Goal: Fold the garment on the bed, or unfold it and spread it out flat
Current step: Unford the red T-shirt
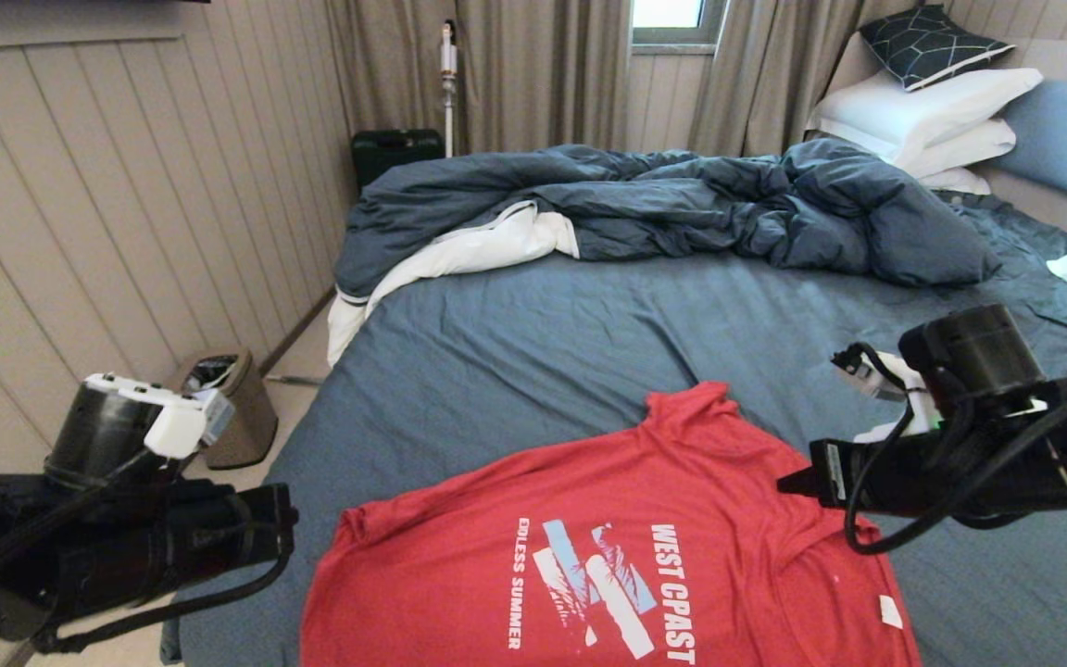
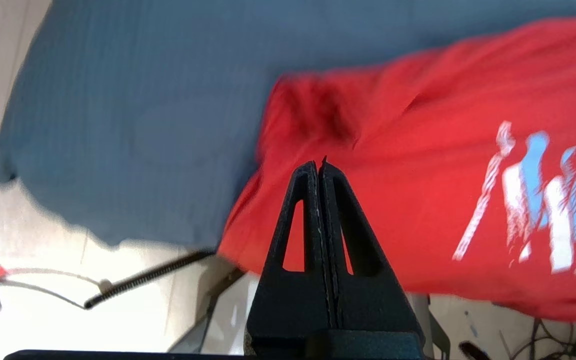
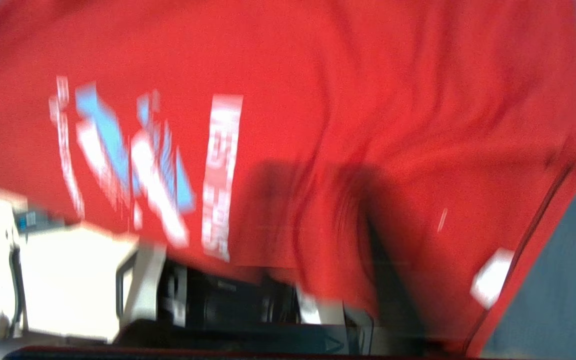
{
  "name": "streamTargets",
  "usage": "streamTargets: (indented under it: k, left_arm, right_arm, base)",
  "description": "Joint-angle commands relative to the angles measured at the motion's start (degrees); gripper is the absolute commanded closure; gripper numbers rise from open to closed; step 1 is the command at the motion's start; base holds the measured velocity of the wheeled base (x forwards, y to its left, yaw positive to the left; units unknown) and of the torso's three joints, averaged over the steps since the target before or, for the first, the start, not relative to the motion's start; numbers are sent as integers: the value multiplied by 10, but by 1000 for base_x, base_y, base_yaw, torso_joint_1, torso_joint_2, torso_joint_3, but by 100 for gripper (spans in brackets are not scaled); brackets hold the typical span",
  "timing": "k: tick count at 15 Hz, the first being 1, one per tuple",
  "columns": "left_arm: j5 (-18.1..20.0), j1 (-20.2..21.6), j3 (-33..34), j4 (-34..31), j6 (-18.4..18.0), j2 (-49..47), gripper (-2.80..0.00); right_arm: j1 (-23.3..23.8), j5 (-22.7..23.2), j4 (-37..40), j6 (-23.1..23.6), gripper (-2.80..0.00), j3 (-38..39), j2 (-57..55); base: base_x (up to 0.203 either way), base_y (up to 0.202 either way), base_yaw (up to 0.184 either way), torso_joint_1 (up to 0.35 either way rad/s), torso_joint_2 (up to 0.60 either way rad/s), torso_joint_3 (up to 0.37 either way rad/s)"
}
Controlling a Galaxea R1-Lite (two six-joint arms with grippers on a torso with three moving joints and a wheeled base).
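Garment [image 1: 608, 547] is seen spread print-up on the near edge of the bed [image 1: 533, 343]. Left gripper [image 2: 320, 167] is clenched, empty, above its hem side. Right gripper [image 1: 797, 484] is at the collar side (finger state can't be told). Duvet [image 1: 682, 199] is bunched beyond.

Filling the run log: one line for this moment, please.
garment: spread print-up on bed | left gripper: shut, by hem | right gripper: over garment

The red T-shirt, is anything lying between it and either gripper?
Nothing visible. The left gripper, jaws shut, hangs over the red T-shirt near its hem, with only air between. The right gripper is at the shirt's right shoulder. The bed just beyond is bare sheet.
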State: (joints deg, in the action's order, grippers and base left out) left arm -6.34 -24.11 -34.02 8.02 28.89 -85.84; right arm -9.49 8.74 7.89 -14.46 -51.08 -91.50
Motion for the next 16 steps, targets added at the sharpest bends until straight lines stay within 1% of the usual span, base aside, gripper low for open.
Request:
streamTargets:
  k: [1,2,4,5,7,9,11,14,16]
  left_arm:
    - [0,3,-61,-21,-6,-53,0]
    - [0,3,-95,-43,-11,-76,0]
    - [0,10,-145,-73,-18,-124,0]
    - [0,16,-164,-76,-28,-149,0]
    - [0,23,-192,-78,-40,-174,0]
    - [4,22,-192,-79,-50,-174,0]
    - [5,18,-192,-79,-59,-174,0]
    - [8,-10,-191,-79,-61,-187,0]
    - [7,-36,-208,-79,-75,-203,0]
  right_arm:
    - [21,0,-12,0,0,-23,-33]
    - [35,-1,-15,3,0,-38,-45]
    - [68,-1,-16,29,0,-60,-75]
    - [77,-1,-17,40,0,-73,-93]
    - [81,0,-18,46,0,-103,-119]
    - [81,-1,-18,49,0,-128,-134]
    - [83,-1,-18,61,0,-145,-141]
    - [89,0,-18,74,0,-179,-159]
    - [91,-1,-18,82,0,-188,-166]
  base:
    - [0,0,0,0,0,0]
    - [0,0,0,0,0,0]
    - [0,0,0,0,0,0]
    - [0,0,0,0,0,0]
    - [0,0,0,0,0,0]
    - [0,0,0,0,0,0]
    - [0,0,0,0,0,0]
    - [0,0,0,0,0,0]
    - [0,0,0,0,0,0]
